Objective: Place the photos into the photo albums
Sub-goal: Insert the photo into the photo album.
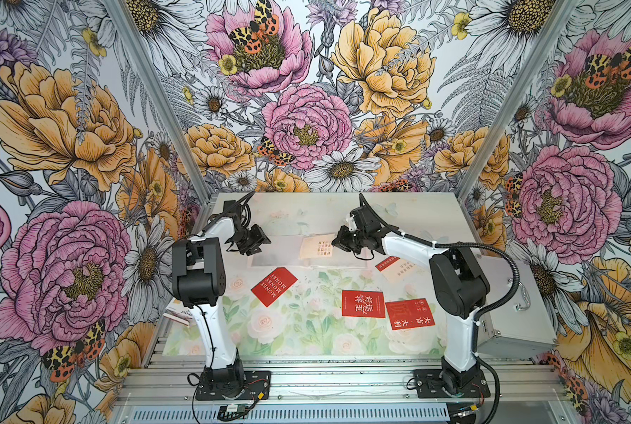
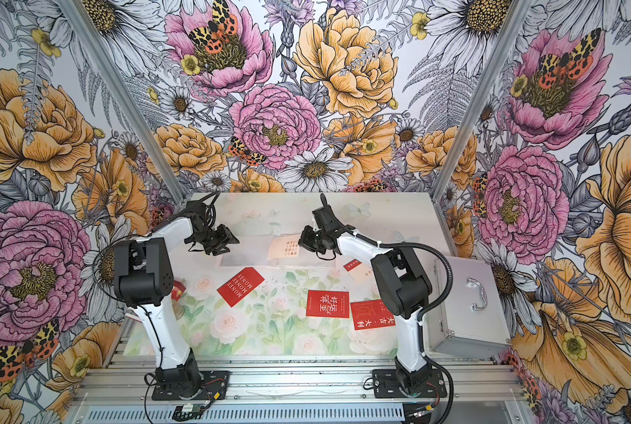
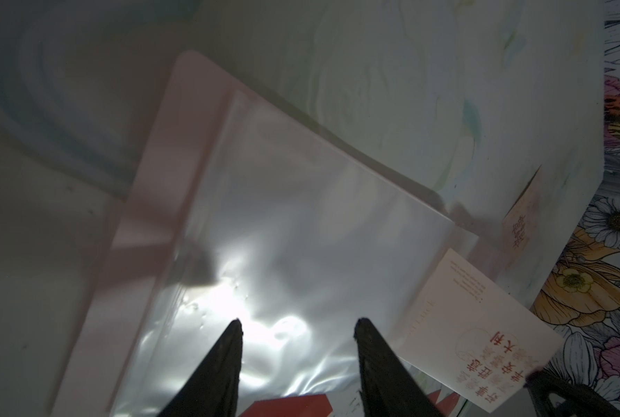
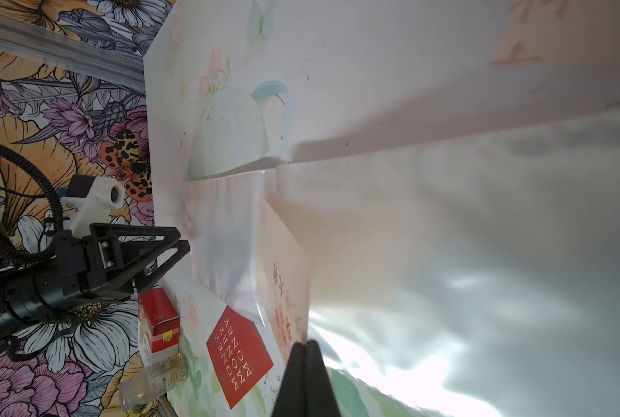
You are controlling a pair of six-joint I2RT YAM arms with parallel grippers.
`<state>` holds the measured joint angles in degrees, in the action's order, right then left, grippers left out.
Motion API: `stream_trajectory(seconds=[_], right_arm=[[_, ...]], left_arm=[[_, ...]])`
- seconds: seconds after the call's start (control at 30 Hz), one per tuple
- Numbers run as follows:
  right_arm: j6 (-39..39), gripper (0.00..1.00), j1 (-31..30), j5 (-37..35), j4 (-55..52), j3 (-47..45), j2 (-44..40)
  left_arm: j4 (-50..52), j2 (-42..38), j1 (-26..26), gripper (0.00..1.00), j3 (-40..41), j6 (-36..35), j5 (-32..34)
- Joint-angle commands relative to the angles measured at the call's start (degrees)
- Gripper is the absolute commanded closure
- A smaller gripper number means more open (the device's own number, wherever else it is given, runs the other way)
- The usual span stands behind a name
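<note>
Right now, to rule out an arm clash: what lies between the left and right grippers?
From the open left gripper: the photo album open at a clear sleeve, then a cream card pinched by the right gripper, seen in both top views.

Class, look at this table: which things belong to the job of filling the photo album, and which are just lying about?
For the job: album, MONEY card, red card, second red card, cream card at the album, banded cream card.
Lying about: silver case, red box, small bottle.
</note>
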<state>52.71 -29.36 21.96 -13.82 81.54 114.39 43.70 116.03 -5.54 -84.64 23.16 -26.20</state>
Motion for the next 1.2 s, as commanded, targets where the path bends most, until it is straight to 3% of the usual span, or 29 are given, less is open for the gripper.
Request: stream_trajectory(seconds=[0.0,0.57,1.17], right_arm=[[0.12,1.0,-0.13,-1.91,1.18,-0.68,-1.06],[0.29,1.0,-2.27,1.74,1.09,5.92,6.87],[-0.5,1.0,-5.7,-0.94,-4.15,24.53,20.12]], left_arm=[[-0.02,1.05,-0.45,0.48,-1.05,0.14,-1.69],[-0.02,1.13,-0.38,0.48,-1.24,0.5,-3.16],[-0.11,0.69,0.06,0.48,-1.36,0.71,-4.12]])
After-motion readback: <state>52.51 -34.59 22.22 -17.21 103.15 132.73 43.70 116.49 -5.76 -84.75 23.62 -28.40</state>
